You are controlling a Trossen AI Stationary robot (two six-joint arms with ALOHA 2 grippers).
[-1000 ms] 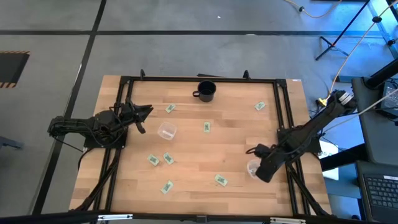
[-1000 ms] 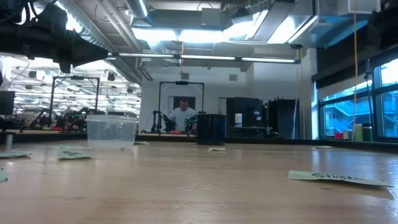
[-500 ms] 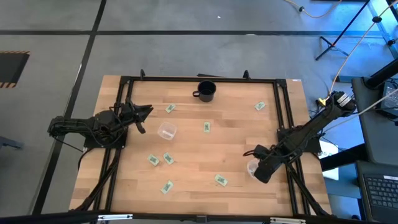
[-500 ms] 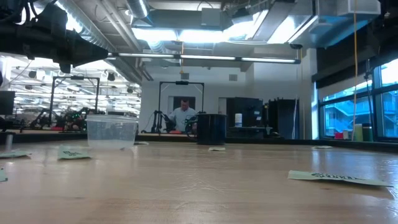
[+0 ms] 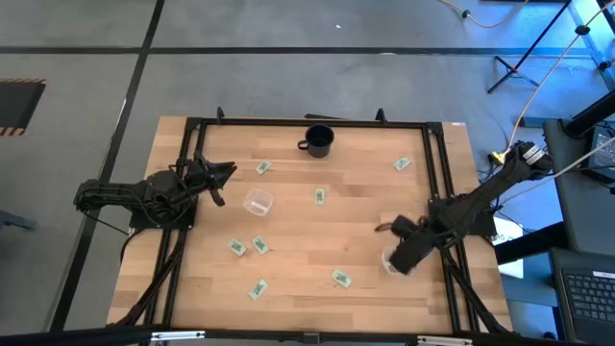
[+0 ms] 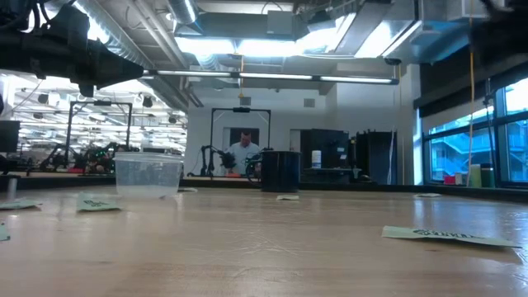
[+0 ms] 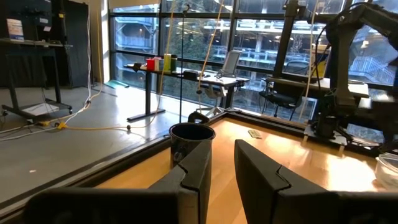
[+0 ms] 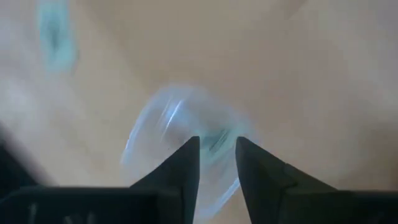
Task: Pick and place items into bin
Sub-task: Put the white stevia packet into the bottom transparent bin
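Several small green-and-white packets lie flat on the wooden table, among them one (image 5: 320, 196) at the middle and one (image 5: 341, 279) near the front. My right gripper (image 5: 395, 258) (image 8: 217, 148) points down over a clear round bin (image 5: 388, 261) (image 8: 186, 140) at the front right. Its fingers stand a little apart, just above the bin. A greenish blur (image 8: 219, 138) shows in the bin under the gap. My left gripper (image 5: 231, 171) (image 7: 222, 152) waits level at the left, slightly open, holding nothing.
A second clear bin (image 5: 257, 202) (image 6: 148, 175) stands left of centre. A black mug (image 5: 318, 141) (image 7: 191, 146) stands at the far edge. A black frame (image 5: 307, 122) runs around the table. A person sits in the room beyond the far edge.
My right gripper has tipped a little while staying over the clear bin at the front right. Nothing on the table has moved.
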